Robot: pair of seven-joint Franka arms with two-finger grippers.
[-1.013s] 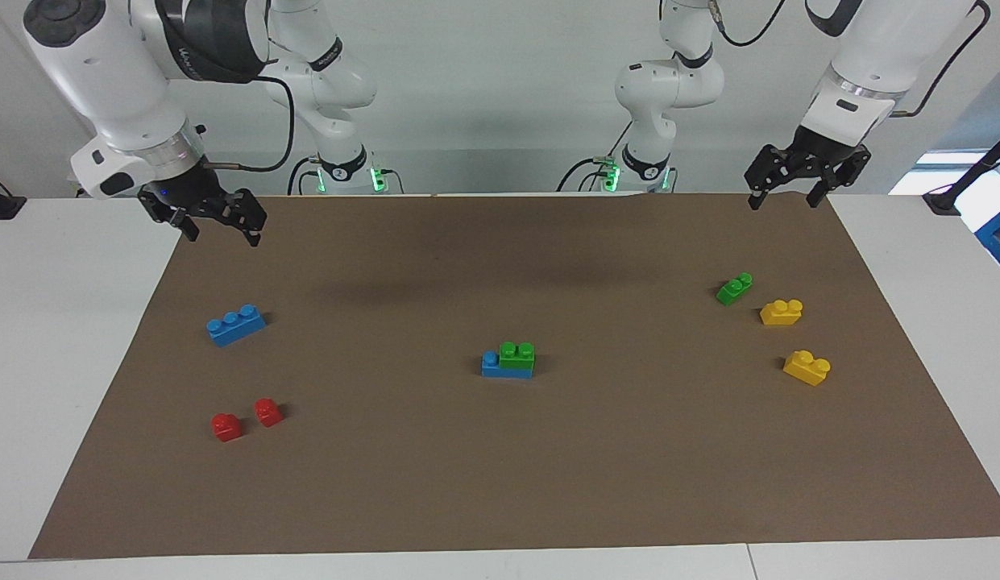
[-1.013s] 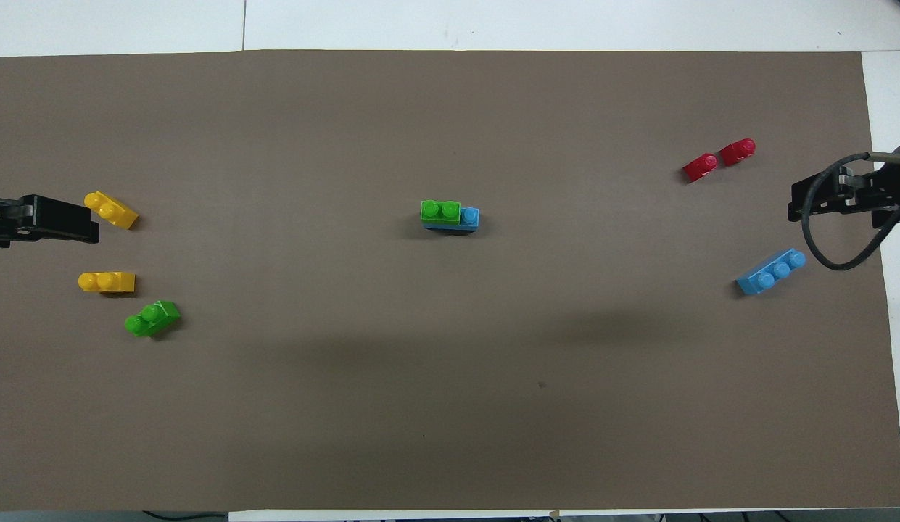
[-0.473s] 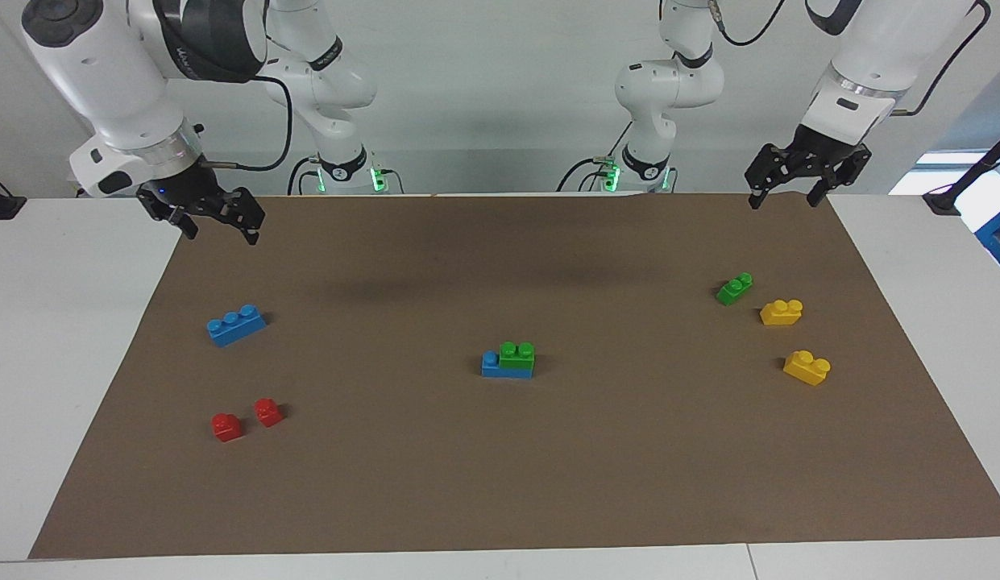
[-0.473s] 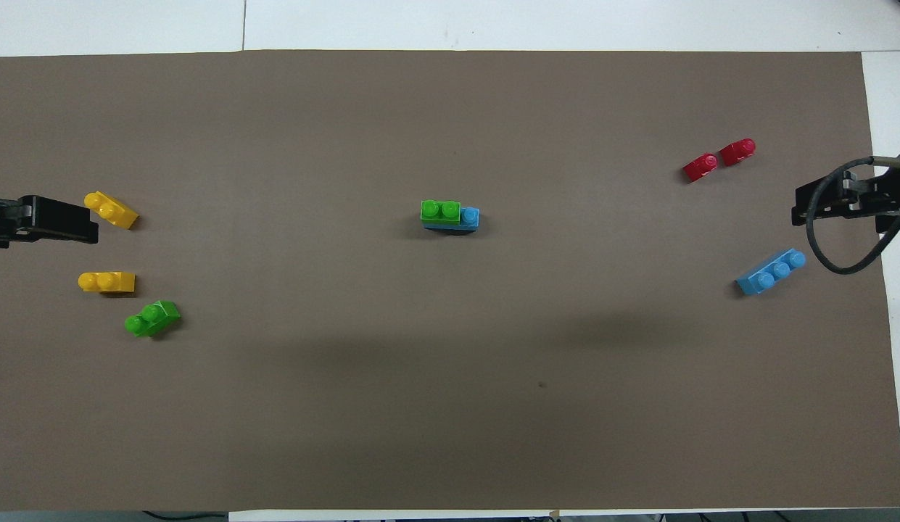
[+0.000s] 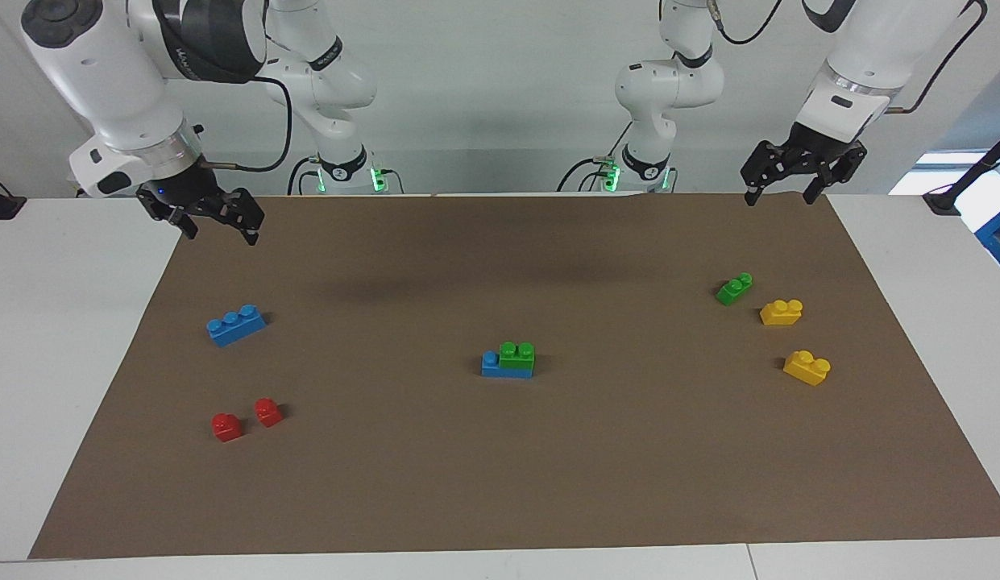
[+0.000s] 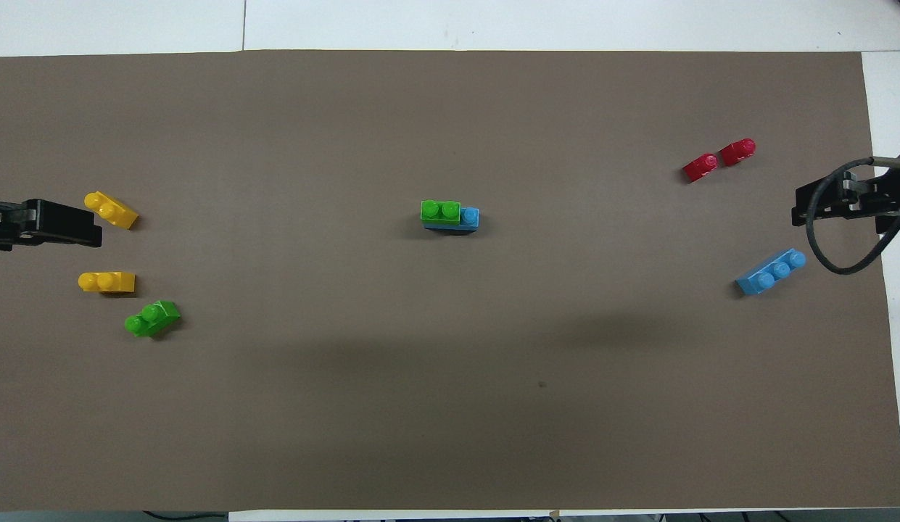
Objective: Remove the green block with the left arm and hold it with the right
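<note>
Surface: brown mat point(image 5: 548, 483) laid over a white bench point(image 5: 64, 322), pale wall at the robots' end.
Green block: the green block point(image 5: 516, 355) sits pressed onto a blue three-stud brick point(image 5: 491, 366) at the middle of the mat, leaving one blue stud bare toward the right arm's end.
Left end effector: the left end effector point(image 5: 778, 191) hangs over the mat's corner at the robots' edge, left arm's end, fingers spread and holding nothing.
Right end effector: the right end effector point(image 5: 217, 229) hangs over the matching corner at the right arm's end, fingers likewise apart and empty.
Other bricks: a darker green brick point(image 5: 734, 287) and two yellow bricks point(image 5: 782, 312) lie toward the left arm's end; a loose blue brick point(image 5: 236, 324) and two red bricks point(image 5: 226, 426) toward the right arm's.
Step in hand: I'd say the very start; neither arm is anywhere near the stack.
Next move: both arms need to travel to the middle, the right one to pin the blue base, the left one to grip the green top and pull it up off the studs.
</note>
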